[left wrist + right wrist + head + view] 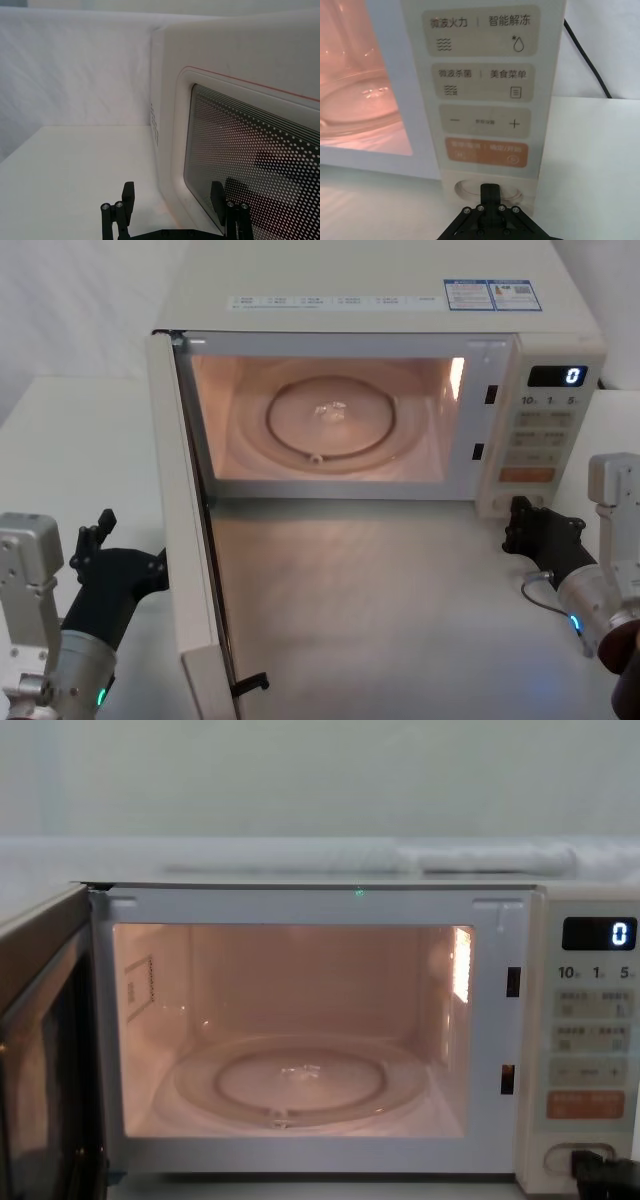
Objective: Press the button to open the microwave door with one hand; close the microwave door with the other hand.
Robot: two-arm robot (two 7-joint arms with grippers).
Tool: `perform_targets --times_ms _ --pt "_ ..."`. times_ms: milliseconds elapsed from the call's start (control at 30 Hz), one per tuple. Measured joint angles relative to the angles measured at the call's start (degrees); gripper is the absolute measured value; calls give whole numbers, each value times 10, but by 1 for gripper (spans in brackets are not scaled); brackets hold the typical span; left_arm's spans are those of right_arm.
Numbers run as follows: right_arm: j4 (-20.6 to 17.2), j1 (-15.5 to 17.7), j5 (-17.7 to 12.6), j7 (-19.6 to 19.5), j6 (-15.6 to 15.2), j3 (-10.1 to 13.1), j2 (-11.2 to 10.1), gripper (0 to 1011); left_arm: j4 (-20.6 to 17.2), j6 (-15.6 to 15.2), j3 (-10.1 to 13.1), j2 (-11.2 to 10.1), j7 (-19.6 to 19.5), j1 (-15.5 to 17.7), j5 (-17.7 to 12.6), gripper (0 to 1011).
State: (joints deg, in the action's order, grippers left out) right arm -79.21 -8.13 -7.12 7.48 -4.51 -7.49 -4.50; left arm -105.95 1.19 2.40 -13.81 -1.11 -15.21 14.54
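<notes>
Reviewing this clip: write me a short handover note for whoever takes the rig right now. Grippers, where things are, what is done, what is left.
Right gripper: jaws shut, tip at the button at the bottom of the control panel; whether it is pressing cannot be told.
Left gripper: jaws open, beside the outer face of the microwave door, near the window's lower edge; one finger looks close to the glass, contact unclear.
The microwave stands on the table; its door is swung wide open toward the robot's left, cavity lit, turntable bare.
Done: door opened.
Left: pull the right gripper back, then push the door shut with the left.
</notes>
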Motion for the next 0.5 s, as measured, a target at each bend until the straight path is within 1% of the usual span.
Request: perform_targets --times_ms 100,500 --pt "-7 6 -2 1 -3 0 -1 0 0 0 0 0 0 0 0 1001" --pt "-55 43 -10 4 -14 -1 -8 0 0 0 0 0 0 0 0 1001"
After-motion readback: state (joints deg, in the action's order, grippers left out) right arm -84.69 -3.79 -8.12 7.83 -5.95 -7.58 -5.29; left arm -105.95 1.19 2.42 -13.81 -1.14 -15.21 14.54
